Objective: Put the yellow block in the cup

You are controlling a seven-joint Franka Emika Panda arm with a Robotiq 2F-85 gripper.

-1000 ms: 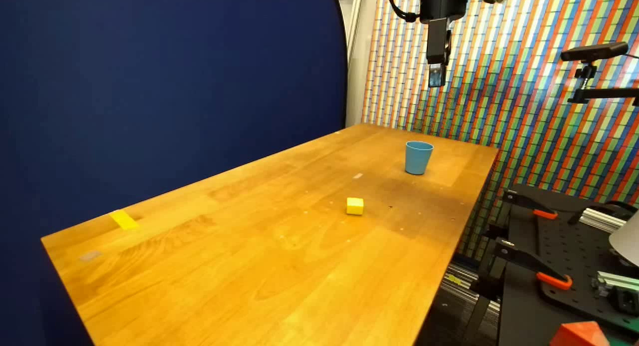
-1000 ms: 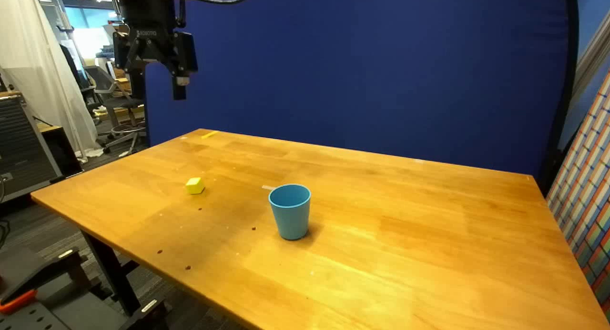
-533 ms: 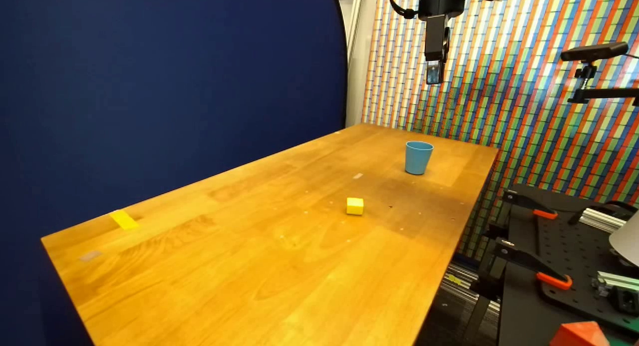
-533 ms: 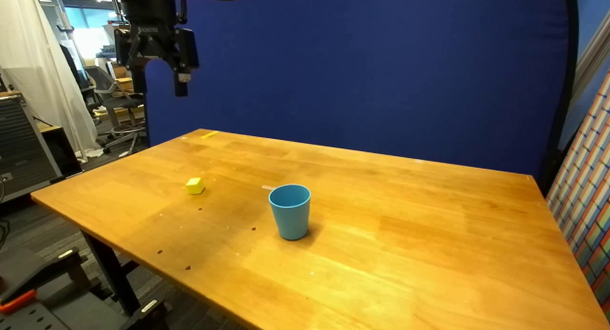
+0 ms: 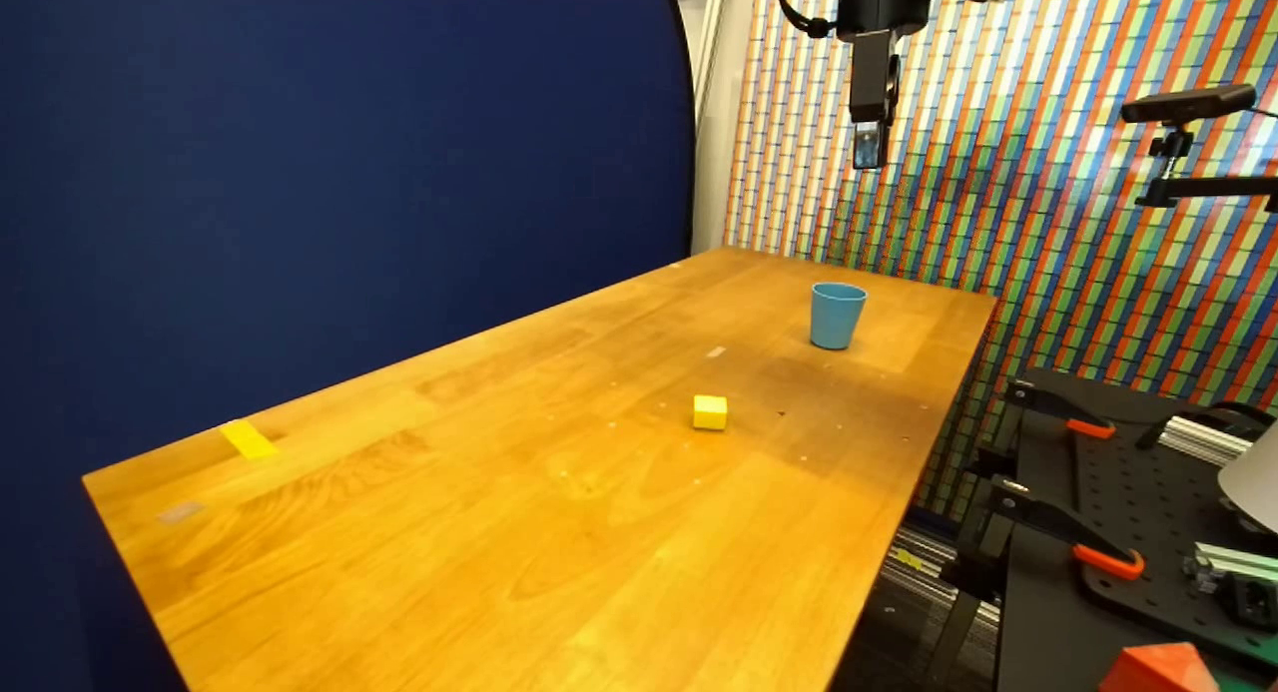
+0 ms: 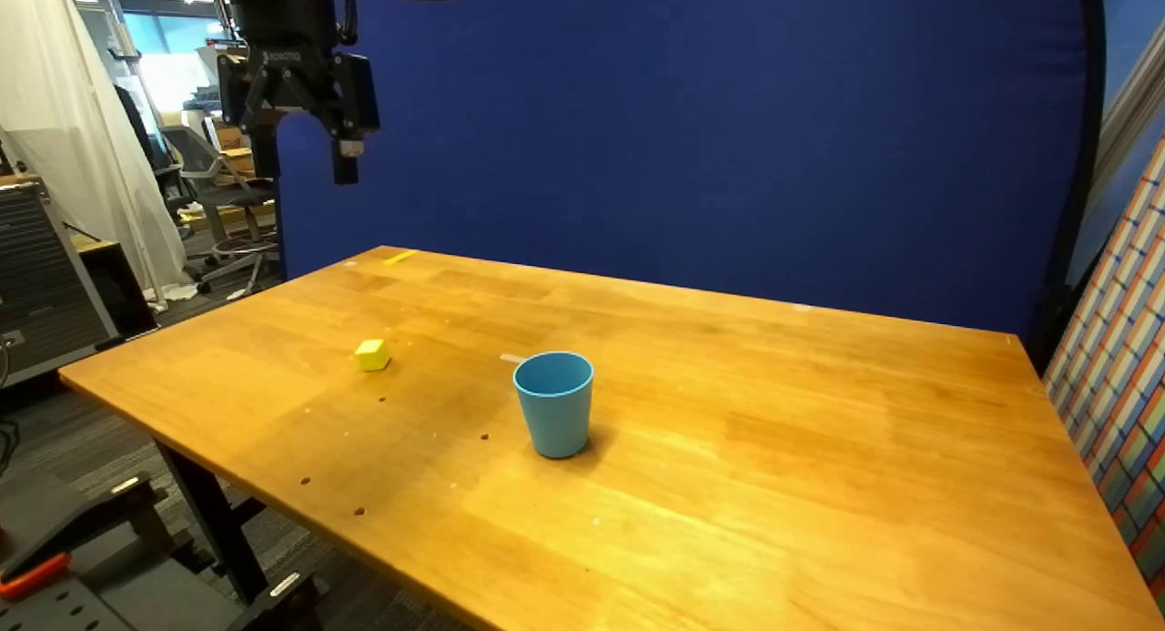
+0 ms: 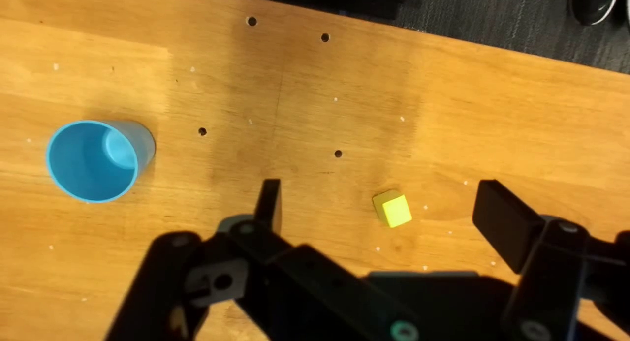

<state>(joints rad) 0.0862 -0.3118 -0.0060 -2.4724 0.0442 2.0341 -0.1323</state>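
The yellow block rests on the wooden table, and also shows in an exterior view. The light-blue cup stands upright on the table, apart from the block; it also shows in an exterior view. I see no object inside the cup in the wrist view. My gripper is open and empty, pointing down high above the table; it also shows in an exterior view. In the wrist view the block appears between the spread fingers of the gripper, well below them.
The wooden table has a flat yellow tape strip near its edge. A blue backdrop stands behind the table. A black side bench with clamps and a camera on a mount stand beside it.
My gripper rose slightly between one second and half a second ago and has stayed still since. The block and the cup have not moved.
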